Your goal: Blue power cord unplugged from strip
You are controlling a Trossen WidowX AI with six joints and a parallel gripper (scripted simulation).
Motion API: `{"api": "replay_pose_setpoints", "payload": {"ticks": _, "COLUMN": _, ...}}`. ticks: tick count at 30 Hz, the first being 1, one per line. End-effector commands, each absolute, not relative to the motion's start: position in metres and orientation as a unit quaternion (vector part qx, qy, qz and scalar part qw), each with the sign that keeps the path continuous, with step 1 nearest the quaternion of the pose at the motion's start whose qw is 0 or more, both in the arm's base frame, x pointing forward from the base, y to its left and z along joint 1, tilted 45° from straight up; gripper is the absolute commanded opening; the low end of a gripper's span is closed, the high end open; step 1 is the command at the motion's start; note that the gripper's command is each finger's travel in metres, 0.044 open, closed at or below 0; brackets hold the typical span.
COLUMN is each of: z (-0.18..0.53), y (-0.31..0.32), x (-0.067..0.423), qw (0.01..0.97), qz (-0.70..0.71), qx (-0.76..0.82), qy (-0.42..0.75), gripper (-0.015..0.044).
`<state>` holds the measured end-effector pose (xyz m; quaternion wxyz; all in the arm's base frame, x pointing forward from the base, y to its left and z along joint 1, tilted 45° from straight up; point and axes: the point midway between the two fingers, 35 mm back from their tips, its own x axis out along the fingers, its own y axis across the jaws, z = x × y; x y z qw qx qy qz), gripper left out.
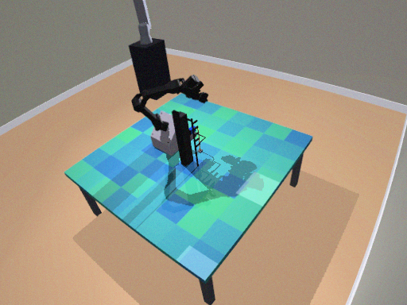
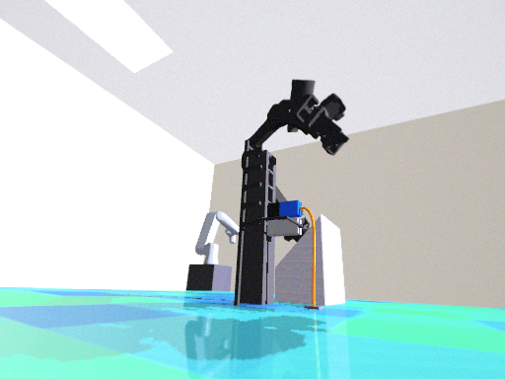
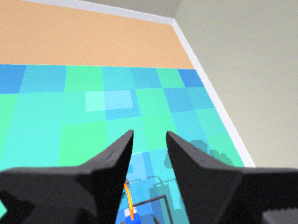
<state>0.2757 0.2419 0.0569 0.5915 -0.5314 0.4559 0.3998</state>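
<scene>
Currently the tool, fingers partly apart on nothing at the exterior view's top, could descend misaligned and strike the power strip instead of straddling the blue plug.

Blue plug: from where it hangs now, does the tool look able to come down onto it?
Probably yes. The tool hangs above the blue plug, fingers apart and holding nothing, with only open air between; the orange cord drops away on the far side.

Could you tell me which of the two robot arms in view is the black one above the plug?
The near arm, its gripper above the blue plug; the white arm stands behind the strip.
</scene>
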Motion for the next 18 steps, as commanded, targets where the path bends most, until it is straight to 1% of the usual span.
{"api": "replay_pose_setpoints", "payload": {"ticks": 1, "z": 0.03, "y": 0.19, "x": 0.273, "qw": 0.5, "qz": 0.341, "qx": -0.571, "qy": 0.555, "gripper": 0.016}}
{"api": "replay_pose_setpoints", "payload": {"ticks": 5, "z": 0.015, "y": 0.135, "x": 0.263, "qw": 0.372, "qz": 0.288, "qx": -0.608, "qy": 0.64, "gripper": 0.016}}
{"api": "replay_pose_setpoints", "payload": {"ticks": 8, "z": 0.014, "y": 0.107, "x": 0.257, "qw": 0.29, "qz": 0.262, "qx": -0.623, "qy": 0.677, "gripper": 0.016}}
{"api": "replay_pose_setpoints", "payload": {"ticks": 18, "z": 0.013, "y": 0.106, "x": 0.256, "qw": 0.285, "qz": 0.261, "qx": -0.624, "qy": 0.679, "gripper": 0.016}}
